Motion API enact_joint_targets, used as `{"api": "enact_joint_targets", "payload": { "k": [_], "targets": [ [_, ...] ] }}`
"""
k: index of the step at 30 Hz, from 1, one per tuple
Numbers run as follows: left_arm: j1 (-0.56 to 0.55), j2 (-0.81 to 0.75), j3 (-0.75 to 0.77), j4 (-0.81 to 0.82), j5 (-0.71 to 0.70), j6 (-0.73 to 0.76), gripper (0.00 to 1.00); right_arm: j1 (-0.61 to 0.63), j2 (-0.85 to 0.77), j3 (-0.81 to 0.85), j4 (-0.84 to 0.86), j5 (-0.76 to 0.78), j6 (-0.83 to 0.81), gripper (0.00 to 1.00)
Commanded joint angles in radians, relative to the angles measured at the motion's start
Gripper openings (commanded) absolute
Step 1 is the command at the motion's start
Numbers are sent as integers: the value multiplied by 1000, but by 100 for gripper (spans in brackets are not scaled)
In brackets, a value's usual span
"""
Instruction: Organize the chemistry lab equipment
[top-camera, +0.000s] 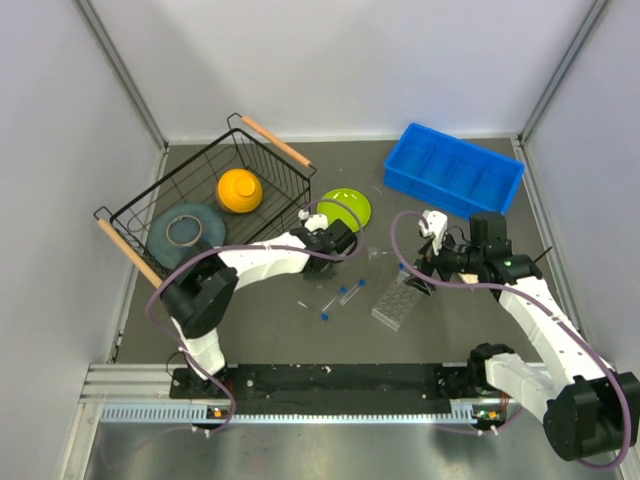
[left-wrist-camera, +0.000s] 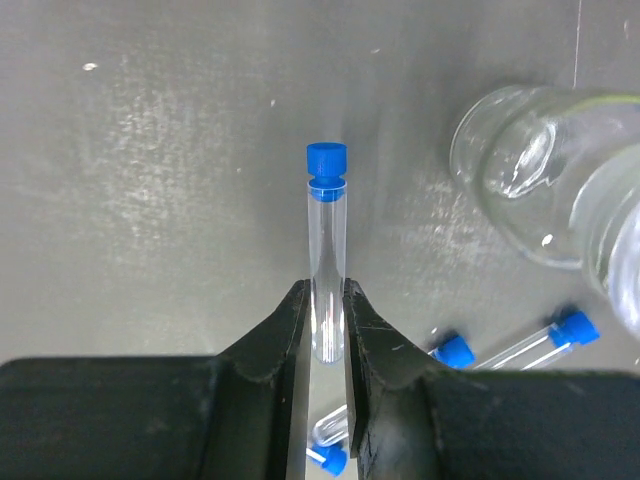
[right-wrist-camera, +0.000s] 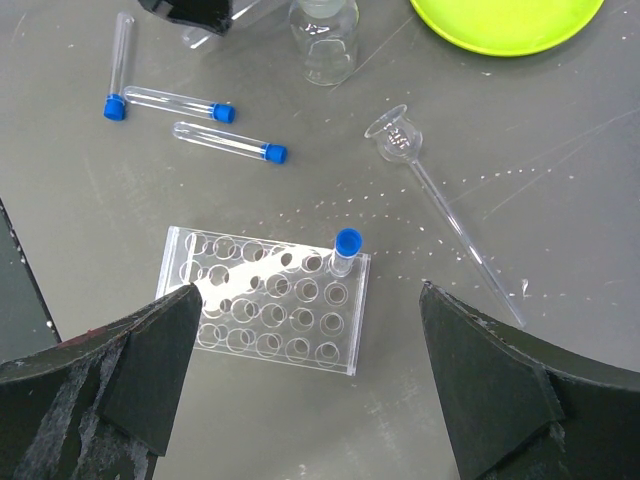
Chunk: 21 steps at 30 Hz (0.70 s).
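Blue-capped tubes lie loose on the grey tabletop, three of them well beyond the tips of the right gripper. One more, the racked tube, stands upright in a corner hole of the clear grid rack, which sits between and below those fingers. The right fingers are spread wide with nothing in them, and the lower frame edge cuts both off.

The left gripper is clamped tight on the held tube, whose cap points out past the fingertips. The tube's bottom end is swallowed between the black fingers. Beneath and right of those fingers, other tubes are half covered — only caps and slivers of glass show.

Right of the left fingers, a clear glass flask runs out of frame, its outline muddled by glare. Beyond the right fingers, only the near rim of the lime-green plate shows. A long-stemmed glass funnel lies there too, its thin stem fading into the table.

From above, the left gripper is a dark clump just beside the plate — the tube cannot be made out there. The left arm reaches forward and to the right. The right arm bends inward, its wrist angled down over the rack's far end.
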Motion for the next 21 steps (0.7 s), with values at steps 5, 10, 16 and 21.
{"api": "enact_joint_targets", "payload": {
  "k": [5,10,16,21],
  "targets": [
    [1,-250,-191,148,57,171,0,-6,-21,28,9,-47,-12,91],
    [-4,-490,-377,341,223,295,0,-3,11,129,-113,-101,-77,91],
    [-10,-728,-617,731,567,396,0,72,57,357,-374,-199,-141,95],
    [-33,-745,-603,843,670,396,0,213,73,390,-388,-277,-47,97]
  ]
}}
